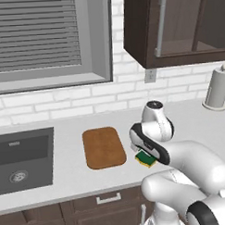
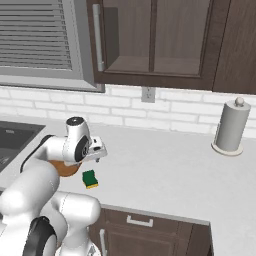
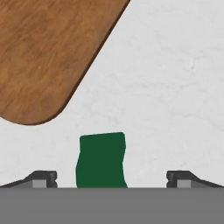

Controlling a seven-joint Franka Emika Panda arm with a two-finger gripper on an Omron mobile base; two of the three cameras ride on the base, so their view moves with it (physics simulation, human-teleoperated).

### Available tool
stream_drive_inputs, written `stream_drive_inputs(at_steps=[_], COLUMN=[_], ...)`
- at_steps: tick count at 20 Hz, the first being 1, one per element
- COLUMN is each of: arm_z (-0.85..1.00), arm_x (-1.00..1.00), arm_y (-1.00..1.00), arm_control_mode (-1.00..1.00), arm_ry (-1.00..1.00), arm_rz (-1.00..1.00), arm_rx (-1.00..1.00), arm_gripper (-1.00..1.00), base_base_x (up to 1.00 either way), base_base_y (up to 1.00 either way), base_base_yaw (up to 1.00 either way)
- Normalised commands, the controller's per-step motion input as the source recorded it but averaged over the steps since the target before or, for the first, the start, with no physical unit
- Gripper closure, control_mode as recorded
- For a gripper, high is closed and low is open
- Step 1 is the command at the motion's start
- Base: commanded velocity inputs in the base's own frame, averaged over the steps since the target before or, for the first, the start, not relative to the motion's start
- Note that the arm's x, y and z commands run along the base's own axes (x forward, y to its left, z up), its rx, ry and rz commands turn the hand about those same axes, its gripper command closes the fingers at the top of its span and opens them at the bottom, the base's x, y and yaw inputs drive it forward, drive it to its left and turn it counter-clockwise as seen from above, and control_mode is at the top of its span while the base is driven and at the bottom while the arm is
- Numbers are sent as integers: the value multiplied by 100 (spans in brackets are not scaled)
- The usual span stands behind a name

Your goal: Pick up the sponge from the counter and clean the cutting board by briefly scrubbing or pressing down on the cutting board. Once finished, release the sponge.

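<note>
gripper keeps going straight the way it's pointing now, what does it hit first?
Most likely the sponge: it lies on the counter between the open gripper's fingertips, apart from the cutting board. Height above it is unclear.

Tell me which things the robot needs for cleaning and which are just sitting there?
Needed:
sponge, on the counter
board
end effector, open above the sponge

Just sitting there:
sink
paper towel roll
wall outlet
upper cabinet
window blinds
</note>
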Motion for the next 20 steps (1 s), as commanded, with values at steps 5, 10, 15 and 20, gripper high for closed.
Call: stream_drive_inputs(at_steps=[5,10,15,20], arm_z=[-23,-19,-23,-40], arm_x=[-6,0,0,0], arm_y=[0,0,0,0], arm_control_mode=[-100,-100,-100,-100], arm_ry=[0,0,0,0], arm_rz=[0,0,0,0], arm_rx=[1,0,0,1], arm_gripper=[-100,-100,-100,-100], base_base_x=[0,0,0,0], base_base_y=[0,0,0,0], base_base_yaw=[0,0,0,0])
